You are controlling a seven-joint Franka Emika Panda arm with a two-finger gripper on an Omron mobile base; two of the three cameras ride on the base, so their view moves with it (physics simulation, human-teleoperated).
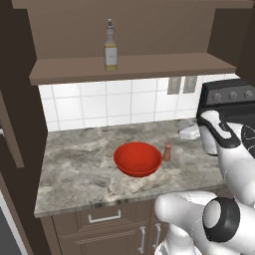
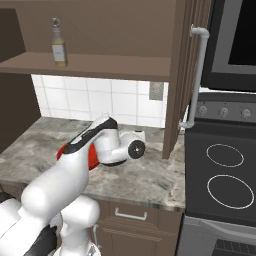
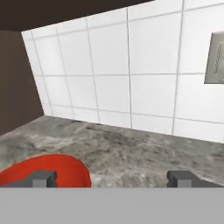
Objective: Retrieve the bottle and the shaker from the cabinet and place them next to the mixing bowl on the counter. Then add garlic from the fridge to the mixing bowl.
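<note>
— What is seen, from left to right?

— In the left base view, a bottle [image 1: 110, 46] is stood upright on the open cabinet shelf [image 1: 134, 68], part filled with pale yellow liquid. Below it, a red mixing bowl [image 1: 138, 159] is set on the grey stone counter [image 1: 74, 169]; nothing is seen inside it. Just beside its right rim, not quite touching, a small brown shaker [image 1: 167, 152] is stood upright. Further right, the robot's white gripper [image 1: 189, 132] is held near the tiled wall, and a stove's [image 1: 231, 94] knobs are seen at the edge.

— And what is shown elsewhere that is not shown there?

— In the right base view, the stove's two burner rings [image 2: 226, 172], the open cabinet door [image 2: 182, 75] with its long handle and a dark oven above are given; the bowl is mostly hidden behind the arm. In the hand view, the gripper [image 3: 114, 179] is seen with its fingertips [image 3: 41, 178] held wide apart, nothing between them, over the counter with the bowl's rim at lower left and a grey wall outlet [image 3: 215, 59] at the right.
</note>
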